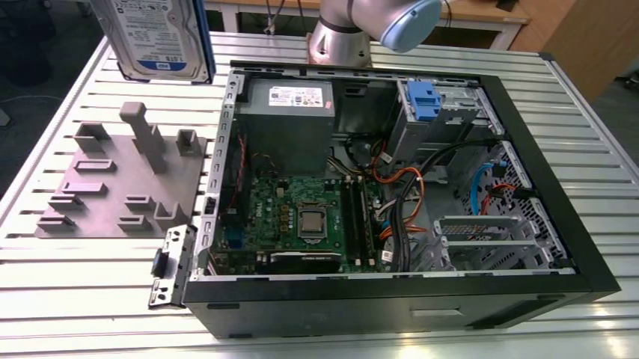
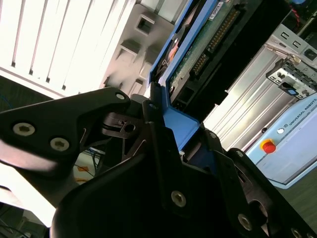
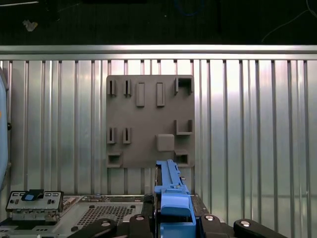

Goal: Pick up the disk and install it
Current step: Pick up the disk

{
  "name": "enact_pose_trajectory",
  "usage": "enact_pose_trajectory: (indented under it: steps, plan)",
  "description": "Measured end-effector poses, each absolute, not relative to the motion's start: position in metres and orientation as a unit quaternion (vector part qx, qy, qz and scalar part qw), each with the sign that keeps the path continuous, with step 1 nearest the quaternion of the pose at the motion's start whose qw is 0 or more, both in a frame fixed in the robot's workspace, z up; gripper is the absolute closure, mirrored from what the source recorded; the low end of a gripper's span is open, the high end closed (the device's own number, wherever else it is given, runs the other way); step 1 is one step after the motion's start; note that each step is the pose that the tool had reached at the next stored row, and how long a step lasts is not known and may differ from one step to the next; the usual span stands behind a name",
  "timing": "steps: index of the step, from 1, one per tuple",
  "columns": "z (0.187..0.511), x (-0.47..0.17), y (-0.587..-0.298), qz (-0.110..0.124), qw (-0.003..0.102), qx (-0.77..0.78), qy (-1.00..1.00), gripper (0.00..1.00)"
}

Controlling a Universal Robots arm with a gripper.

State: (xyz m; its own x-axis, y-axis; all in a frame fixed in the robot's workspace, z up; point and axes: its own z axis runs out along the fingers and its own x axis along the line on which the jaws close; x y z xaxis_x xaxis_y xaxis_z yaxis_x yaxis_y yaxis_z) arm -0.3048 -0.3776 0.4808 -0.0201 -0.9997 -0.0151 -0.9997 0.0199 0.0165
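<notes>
**Exterior view.**
- Disk (image 1: 160,37): one. It hangs at eleven o'clock of the frame, label facing out, well above the fixture plate (image 1: 120,179).
- Fixture plate: one, on the slatted surface (image 1: 80,284).
- Computer case (image 1: 399,187): one, open, at three o'clock of the plate.
- Inside the case: one power-supply box (image 1: 287,120) at eleven o'clock and one blue latch (image 1: 424,101) at twelve o'clock.
- Cables (image 1: 420,179): several, tangled near the case's middle, number not countable.

**Second wrist view.**
- Tool (image 2: 179,130): one, drawn narrow and clamped on the disk's blue side rail.
- The disk's circuit-board face shows.

**First wrist view.**
- The blue rail sits between the tool's fingers (image 3: 141,225).
- The plate and surface lie beyond it.

**Hazards, as judged.**
- The hold is on a thin plastic edge, so a jolt may pivot the disk or let it slip.
- The cables may snag the disk on entry to the case.
- A tilted rail may jam in the bay.
</notes>
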Motion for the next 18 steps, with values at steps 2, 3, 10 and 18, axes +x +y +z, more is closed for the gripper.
enact_pose_trajectory:
  steps: [2,3,10,18]
  plan:
    - [0.481,-0.303,-0.378,-0.011,0.0,0.7,-0.714,0.64]
    - [0.481,-0.302,-0.378,-0.011,0.0,0.7,-0.714,0.64]
    - [0.481,-0.302,-0.378,-0.011,0.001,0.7,-0.714,0.64]
    - [0.481,-0.301,-0.389,-0.006,0.005,0.7,-0.714,0.64]
